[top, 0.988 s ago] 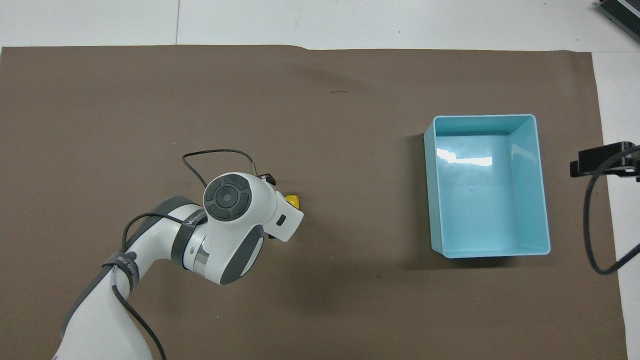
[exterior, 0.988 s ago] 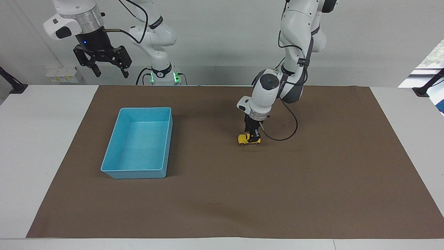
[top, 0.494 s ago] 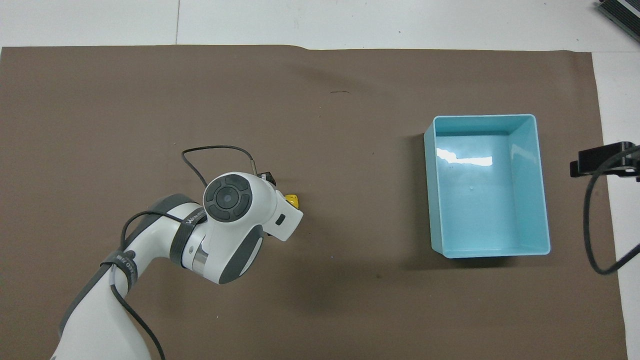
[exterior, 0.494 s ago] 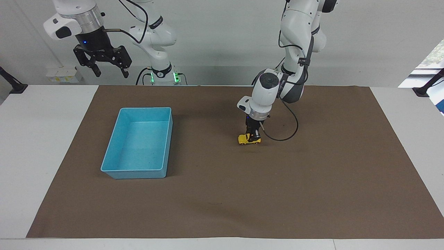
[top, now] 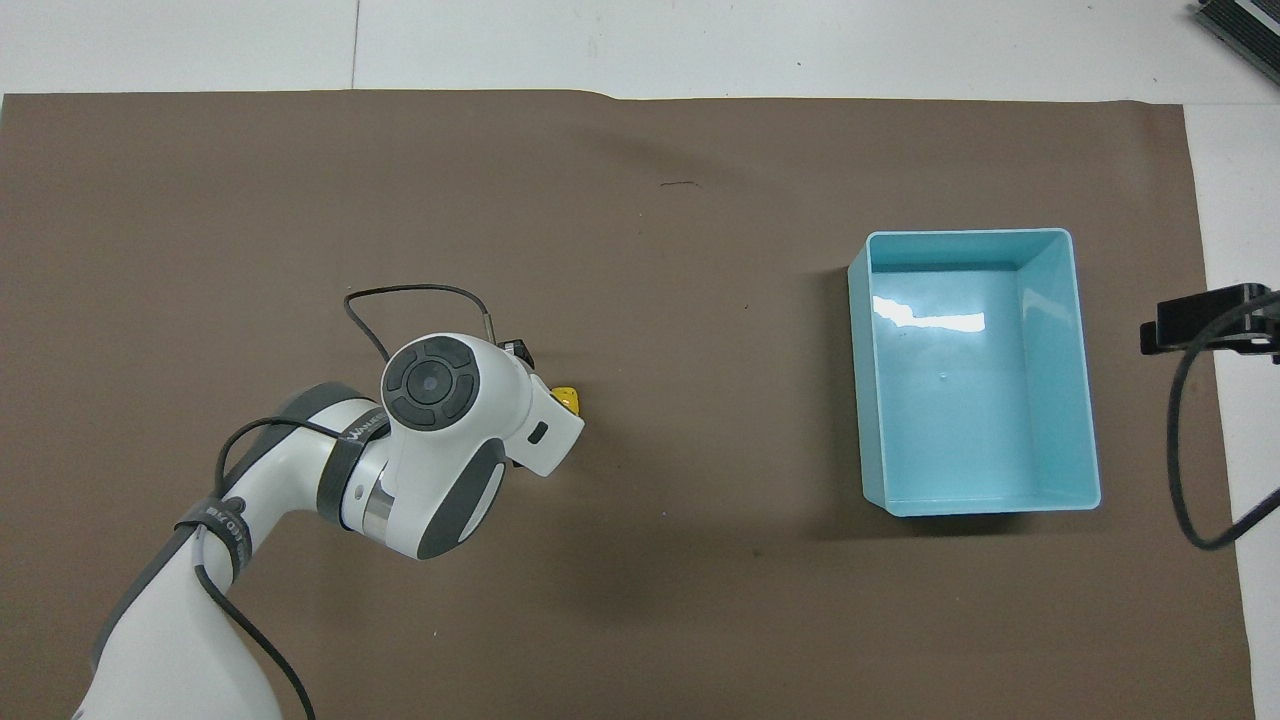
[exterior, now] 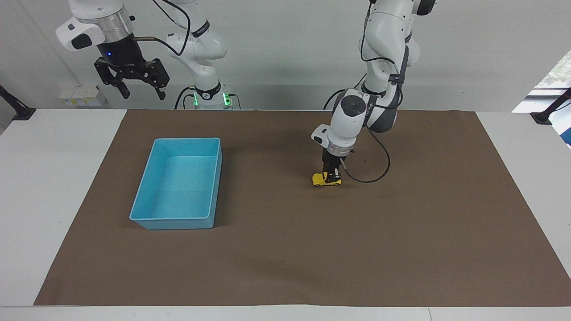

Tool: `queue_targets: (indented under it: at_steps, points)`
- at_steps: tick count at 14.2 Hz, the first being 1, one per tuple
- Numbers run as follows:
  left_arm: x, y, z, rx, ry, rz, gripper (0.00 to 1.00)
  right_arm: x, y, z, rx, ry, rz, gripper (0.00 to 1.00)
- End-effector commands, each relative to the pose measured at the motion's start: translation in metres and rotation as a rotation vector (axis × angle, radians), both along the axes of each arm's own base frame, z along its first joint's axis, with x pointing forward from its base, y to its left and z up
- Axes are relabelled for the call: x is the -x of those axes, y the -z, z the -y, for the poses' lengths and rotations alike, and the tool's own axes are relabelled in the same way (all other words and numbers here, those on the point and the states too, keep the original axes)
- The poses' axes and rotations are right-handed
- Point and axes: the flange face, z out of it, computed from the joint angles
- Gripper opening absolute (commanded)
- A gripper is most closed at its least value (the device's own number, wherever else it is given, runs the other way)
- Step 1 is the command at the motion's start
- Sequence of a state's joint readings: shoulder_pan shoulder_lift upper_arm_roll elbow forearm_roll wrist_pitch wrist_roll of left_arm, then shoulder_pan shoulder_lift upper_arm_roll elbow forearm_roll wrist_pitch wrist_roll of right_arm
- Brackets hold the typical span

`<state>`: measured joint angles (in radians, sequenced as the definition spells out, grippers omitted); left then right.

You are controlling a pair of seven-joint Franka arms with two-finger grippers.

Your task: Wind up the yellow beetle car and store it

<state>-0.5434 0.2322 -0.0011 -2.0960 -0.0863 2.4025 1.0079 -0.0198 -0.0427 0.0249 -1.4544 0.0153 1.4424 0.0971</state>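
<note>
Dragged along the mat toward the left arm's end of the desk, the yellow beetle car [exterior: 326, 179] now sits a little farther from the light blue bin [exterior: 178, 183] than a second ago, and the left gripper [exterior: 331, 174] has travelled with it. The car is kept low, its wheels apparently on the brown mat [exterior: 401, 232], so this is judged to be the backward pull that winds the spring; storing has not begun, and the bin is seen to hold nothing. The left jaws are closed narrowly on the car's rear part, gripping it from above; in the overhead view only the car's yellow nose [top: 568, 399] is seen past the wrist. The right gripper [exterior: 140, 92] is held raised above the right arm's end of the desk, waiting, its jaws spread wide and holding nothing.
</note>
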Motion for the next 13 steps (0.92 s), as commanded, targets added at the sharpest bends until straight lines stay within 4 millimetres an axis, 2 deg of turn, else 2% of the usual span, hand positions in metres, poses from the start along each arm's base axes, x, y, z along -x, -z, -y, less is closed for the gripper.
queue_targets:
  at_steps: [1, 6, 13]
  points:
    - [-0.011, 0.013, -0.029, -0.024, 0.019, 0.004, 0.00, 0.006, -0.002, 0.002, -0.015, 0.017, -0.010, 1.00]
    - [-0.022, 0.015, -0.053, -0.032, 0.038, -0.005, 0.00, 0.007, -0.003, 0.001, -0.015, 0.017, -0.008, 1.00]
    - [-0.040, 0.018, -0.098, -0.038, 0.056, -0.009, 0.00, 0.007, -0.003, 0.001, -0.015, 0.017, -0.008, 1.00]
